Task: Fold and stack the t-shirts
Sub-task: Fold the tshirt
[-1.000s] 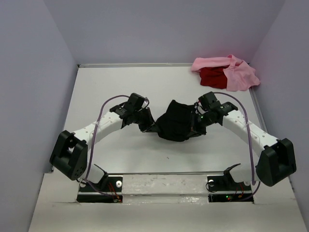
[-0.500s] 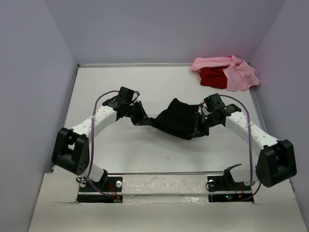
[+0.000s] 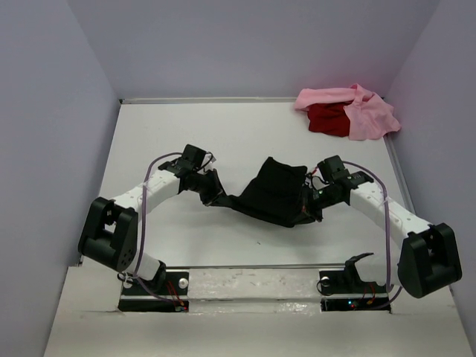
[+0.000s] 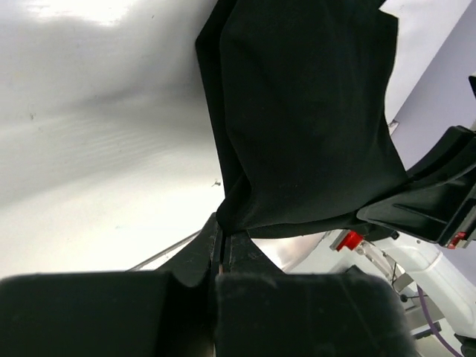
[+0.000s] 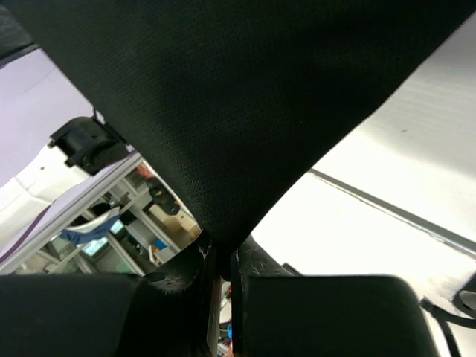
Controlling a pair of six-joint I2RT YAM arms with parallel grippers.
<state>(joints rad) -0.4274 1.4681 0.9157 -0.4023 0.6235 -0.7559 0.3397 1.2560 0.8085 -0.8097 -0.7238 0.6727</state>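
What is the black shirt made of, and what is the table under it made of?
The black t-shirt looks like soft matte knit cloth: it droops and creases, with a fine weave up close. The table looks hard, smooth, white and slightly shiny from its glare; plastic or painted board, I cannot tell.

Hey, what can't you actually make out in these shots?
- Top view: bunched folds hide the full shape and any neck label of the black t-shirt.
- Top view: the pink t-shirt covers part of the red t-shirt.
- Right wrist view: black cloth buries the tips of the right gripper.
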